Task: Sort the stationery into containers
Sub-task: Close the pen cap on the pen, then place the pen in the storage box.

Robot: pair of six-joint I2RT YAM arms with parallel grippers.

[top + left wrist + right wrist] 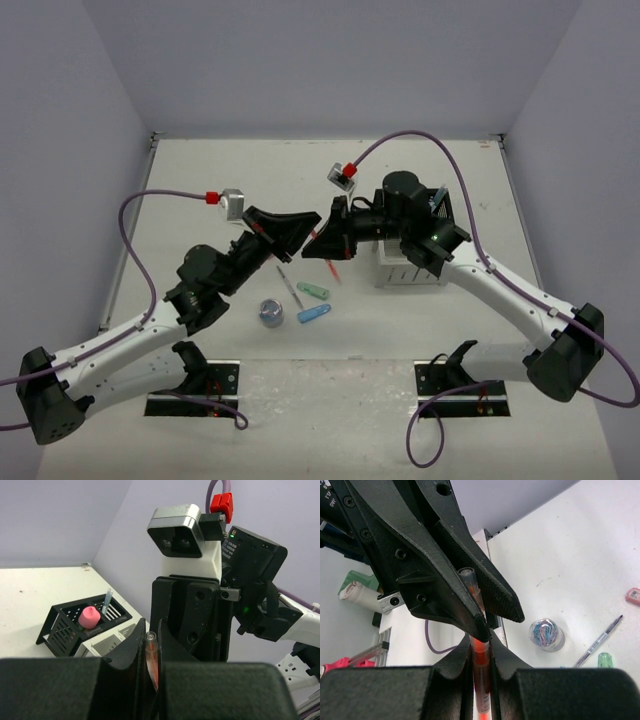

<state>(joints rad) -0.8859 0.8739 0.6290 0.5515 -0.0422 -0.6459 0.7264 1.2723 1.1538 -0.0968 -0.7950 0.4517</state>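
Stationery sorting stands at a hand-over: one red pen [480,665] hangs above the table at the centre of the overhead frame, pinched at once by the left gripper [150,630] and the right gripper [480,652]. Both sets of jaws are closed tight on its barrel, and the two arms meet tip to tip. Which arm gives and which takes cannot be told. Two boxes wait at the right of the overhead frame, one black box [450,210] behind and one white box [400,272] just in front of it. The left wrist view shows one pink piece [90,616] and one upright pen [107,600] already in the black one. On the table, at lower centre of the overhead frame, lie one thin pen [290,290], one mint piece [318,290], one blue piece [314,314] and one clear jar of paper clips. One more pink item [633,596] shows at the right edge of the right wrist view. The next move likely calls for one gripper to let go while the other keeps its hold. The right arm sits nearer the boxes and looks the better placed to carry the pen over and lower it into a compartment without striking a wall.
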